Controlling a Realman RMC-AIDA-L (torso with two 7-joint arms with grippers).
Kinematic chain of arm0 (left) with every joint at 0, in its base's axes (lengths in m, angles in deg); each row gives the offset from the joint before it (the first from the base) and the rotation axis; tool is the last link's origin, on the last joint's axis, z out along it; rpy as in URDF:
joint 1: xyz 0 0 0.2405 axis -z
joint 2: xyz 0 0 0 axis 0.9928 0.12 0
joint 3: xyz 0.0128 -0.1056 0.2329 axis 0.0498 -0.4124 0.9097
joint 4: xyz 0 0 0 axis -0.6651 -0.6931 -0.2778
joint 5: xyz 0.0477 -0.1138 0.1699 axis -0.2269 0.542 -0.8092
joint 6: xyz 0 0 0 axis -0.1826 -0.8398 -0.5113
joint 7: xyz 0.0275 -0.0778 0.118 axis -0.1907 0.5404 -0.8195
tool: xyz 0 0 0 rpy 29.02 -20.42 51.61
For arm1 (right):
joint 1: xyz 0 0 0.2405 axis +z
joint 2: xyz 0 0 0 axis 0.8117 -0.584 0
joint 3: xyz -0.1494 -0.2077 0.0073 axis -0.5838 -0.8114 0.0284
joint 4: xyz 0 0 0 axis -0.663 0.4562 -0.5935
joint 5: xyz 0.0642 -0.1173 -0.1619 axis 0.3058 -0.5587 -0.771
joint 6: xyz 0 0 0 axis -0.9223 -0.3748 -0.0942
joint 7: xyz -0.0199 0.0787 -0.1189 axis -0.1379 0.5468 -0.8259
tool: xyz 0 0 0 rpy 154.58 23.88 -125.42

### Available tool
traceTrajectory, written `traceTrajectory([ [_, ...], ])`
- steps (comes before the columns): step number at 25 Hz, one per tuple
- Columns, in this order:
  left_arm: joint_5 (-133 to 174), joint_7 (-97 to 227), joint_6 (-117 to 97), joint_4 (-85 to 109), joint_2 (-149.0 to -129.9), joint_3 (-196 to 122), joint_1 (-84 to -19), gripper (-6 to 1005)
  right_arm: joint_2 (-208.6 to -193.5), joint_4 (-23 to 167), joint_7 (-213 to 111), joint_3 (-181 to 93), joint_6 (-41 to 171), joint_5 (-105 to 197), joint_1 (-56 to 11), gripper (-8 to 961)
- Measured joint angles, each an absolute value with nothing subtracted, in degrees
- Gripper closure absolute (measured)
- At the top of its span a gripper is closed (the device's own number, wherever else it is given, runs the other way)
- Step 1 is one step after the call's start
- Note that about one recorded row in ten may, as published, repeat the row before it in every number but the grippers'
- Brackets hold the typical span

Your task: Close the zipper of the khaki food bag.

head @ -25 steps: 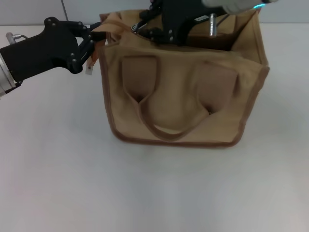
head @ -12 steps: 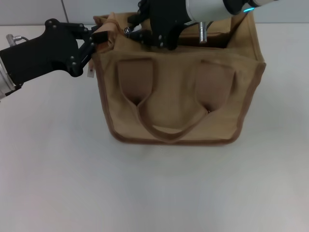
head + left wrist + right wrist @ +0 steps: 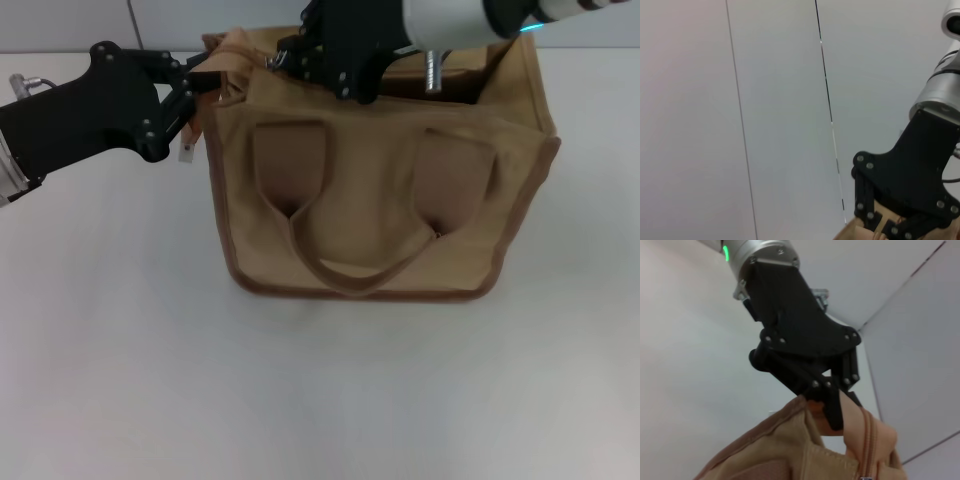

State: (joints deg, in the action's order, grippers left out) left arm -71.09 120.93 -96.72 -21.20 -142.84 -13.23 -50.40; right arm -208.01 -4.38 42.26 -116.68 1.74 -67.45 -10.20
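The khaki food bag (image 3: pixel 380 200) stands upright on the white table, handles folded against its near side. My left gripper (image 3: pixel 205 85) is shut on the fabric tab at the bag's left top end; the right wrist view shows it (image 3: pixel 832 412) pinching that tab. The zipper (image 3: pixel 867 440) runs from that tab along the top. My right gripper (image 3: pixel 285 58) sits on the bag's top near the left end, fingers drawn together on the pull; it also shows in the left wrist view (image 3: pixel 892 232). The pull is mostly hidden. The top stands open at the right (image 3: pixel 450 85).
A small white tag (image 3: pixel 185 150) hangs below the left gripper. The white table (image 3: pixel 300 400) stretches in front of and beside the bag. A grey wall stands behind it.
My right gripper slid a little left along the bag's top, then came back slightly right. The bag's top swayed with it. My left gripper kept its hold.
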Motion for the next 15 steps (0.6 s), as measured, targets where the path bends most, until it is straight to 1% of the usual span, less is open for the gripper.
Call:
traceTrajectory([
  [4,-70.16,121.15,-96.53,-21.16,-142.84,-13.23,-50.61,982,-208.07,-6.94,43.87,-116.38,1.45,-67.35,-11.80,909],
  [15,-68.90,122.89,-95.58,-19.70,-142.60,-13.20,-50.53,982,-207.89,-10.05,47.43,-116.08,-2.86,-69.25,-13.31,911],
])
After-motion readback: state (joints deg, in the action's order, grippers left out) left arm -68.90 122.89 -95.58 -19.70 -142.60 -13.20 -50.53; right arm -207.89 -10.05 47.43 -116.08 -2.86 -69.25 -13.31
